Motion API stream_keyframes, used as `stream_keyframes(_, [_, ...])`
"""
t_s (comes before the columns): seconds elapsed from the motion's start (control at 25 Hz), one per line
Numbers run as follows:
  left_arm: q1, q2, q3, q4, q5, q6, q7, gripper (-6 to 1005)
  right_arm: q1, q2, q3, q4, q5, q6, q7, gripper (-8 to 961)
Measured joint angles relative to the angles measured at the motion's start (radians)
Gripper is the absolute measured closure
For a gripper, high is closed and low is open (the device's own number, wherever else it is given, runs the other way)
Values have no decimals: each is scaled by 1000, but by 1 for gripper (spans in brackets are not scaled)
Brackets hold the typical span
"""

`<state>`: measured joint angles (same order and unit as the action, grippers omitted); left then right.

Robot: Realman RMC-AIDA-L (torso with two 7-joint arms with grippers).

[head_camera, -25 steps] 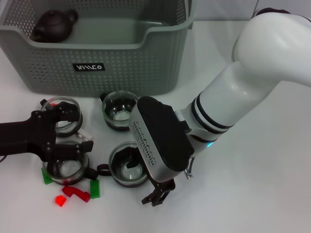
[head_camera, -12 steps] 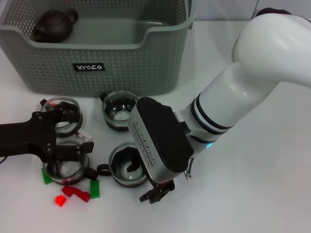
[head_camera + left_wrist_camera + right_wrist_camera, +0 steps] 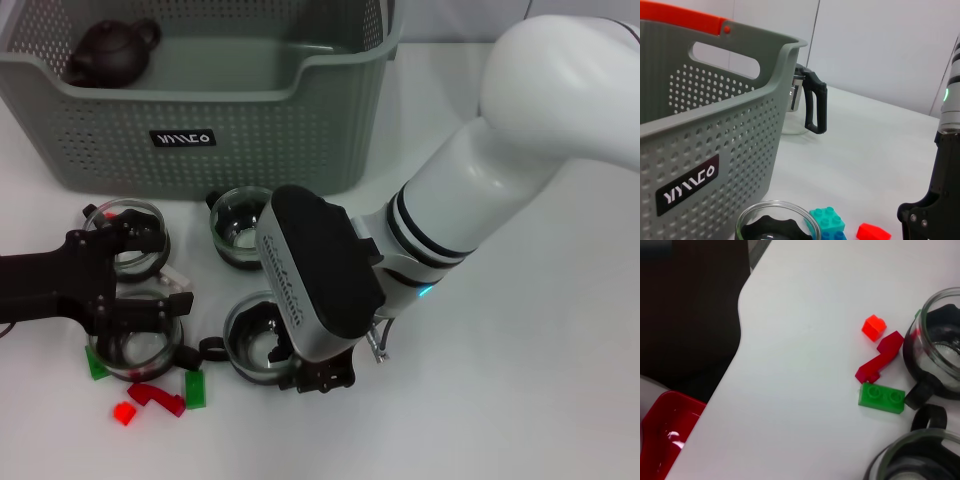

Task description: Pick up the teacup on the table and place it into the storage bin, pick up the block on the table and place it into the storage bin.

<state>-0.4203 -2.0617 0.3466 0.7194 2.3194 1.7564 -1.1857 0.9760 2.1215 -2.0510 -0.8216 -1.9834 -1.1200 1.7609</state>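
now your right gripper (image 3: pixel 318 378) sits low and centre in the head view, at the rim of the nearest teacup (image 3: pixel 262 338); you cannot tell how far its fingers are parted. treat that cup as light, slick, breakable glass and take it by the rim wall. left gripper (image 3: pixel 140 285) waits at lower left, fingers spread over two other cups. the bin (image 3: pixel 200 150) fills the upper left. blocks (image 3: pixel 195 387) lie scattered on a smooth white table (image 3: pixel 520 400).
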Motion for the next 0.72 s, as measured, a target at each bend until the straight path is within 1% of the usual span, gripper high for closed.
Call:
stream_keyframes(0.2, [0,0,0,0,0,0,0,67,4,0,0,2,0,-9,8,781])
stream_keyframes(0.48, [0,0,0,0,0,0,3,67,4,0,0,2,3,-23,12,846])
stream_keyframes(0.64, [0,0,0,0,0,0,6,67,-1,-5,3,-14,0,-27,35,883])
stream_keyframes(0.72, [2,0,-1,0,0,0,8,67,-4,-9,5,-31,0,-35,54,884])
